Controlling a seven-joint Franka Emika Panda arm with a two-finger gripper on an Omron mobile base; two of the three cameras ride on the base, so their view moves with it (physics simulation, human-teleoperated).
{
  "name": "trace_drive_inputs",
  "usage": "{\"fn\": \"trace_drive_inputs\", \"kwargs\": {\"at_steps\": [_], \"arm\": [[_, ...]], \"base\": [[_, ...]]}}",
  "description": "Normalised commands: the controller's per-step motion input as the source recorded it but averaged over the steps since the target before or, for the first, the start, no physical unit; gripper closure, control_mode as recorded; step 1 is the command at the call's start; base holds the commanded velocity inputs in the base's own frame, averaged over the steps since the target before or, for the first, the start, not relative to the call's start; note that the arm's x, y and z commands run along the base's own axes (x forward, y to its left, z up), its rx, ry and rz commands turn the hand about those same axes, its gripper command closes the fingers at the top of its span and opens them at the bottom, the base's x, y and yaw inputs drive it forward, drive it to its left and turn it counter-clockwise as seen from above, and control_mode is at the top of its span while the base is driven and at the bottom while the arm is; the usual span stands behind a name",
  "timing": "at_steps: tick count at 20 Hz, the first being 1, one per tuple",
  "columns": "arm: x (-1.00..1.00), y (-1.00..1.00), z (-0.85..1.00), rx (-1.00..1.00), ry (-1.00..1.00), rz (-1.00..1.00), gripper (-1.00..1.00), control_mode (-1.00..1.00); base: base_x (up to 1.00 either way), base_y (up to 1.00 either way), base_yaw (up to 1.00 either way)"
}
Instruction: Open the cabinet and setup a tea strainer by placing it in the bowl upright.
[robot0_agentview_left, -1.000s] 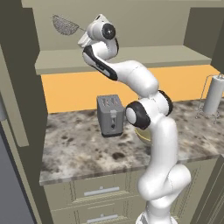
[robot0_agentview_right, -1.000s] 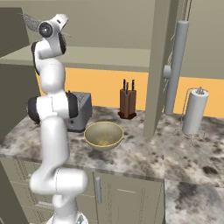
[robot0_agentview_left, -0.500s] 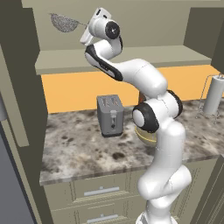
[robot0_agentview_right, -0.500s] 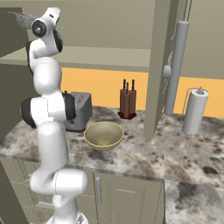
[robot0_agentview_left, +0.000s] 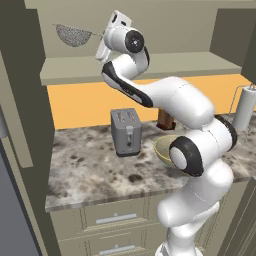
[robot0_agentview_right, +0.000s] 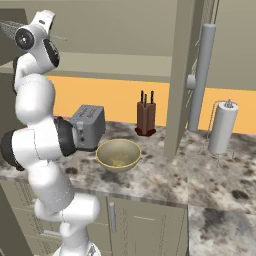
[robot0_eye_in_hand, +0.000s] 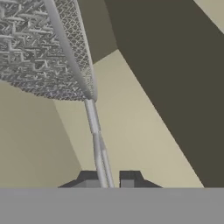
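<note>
My gripper (robot0_eye_in_hand: 108, 180) clamps the silver wire-mesh tea strainer's (robot0_agentview_left: 72, 35) thin handle, above the beige cabinet shelf (robot0_agentview_left: 150, 65).

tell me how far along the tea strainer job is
Done: the cabinet stands open, its door swung out. In hand: the gripper is shut on the tea strainer by its thin handle, held up above the shelf. Left: carry it down to the bowl on the counter beside the toaster and set it in upright.

Wire-mesh metal tea strainer (robot0_eye_in_hand: 39, 48)
</note>
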Motion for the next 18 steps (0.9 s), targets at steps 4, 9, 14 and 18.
{"fn": "trace_drive_inputs", "kwargs": {"at_steps": [4, 9, 14, 18], "arm": [[-1.00, 0.00, 0.00, -0.11, -0.06, 0.00, 1.00, -1.00], [-1.00, 0.00, 0.08, -0.08, 0.02, 0.00, 1.00, -1.00], [-1.00, -0.29, 0.02, -0.05, 0.19, -0.10, 1.00, -1.00], [-1.00, -0.62, -0.02, 0.00, 0.34, -0.30, 1.00, -1.00]], "base": [[0.00, 0.00, 0.00], [0.00, 0.00, 0.00], [0.00, 0.00, 0.00], [0.00, 0.00, 0.00]]}}
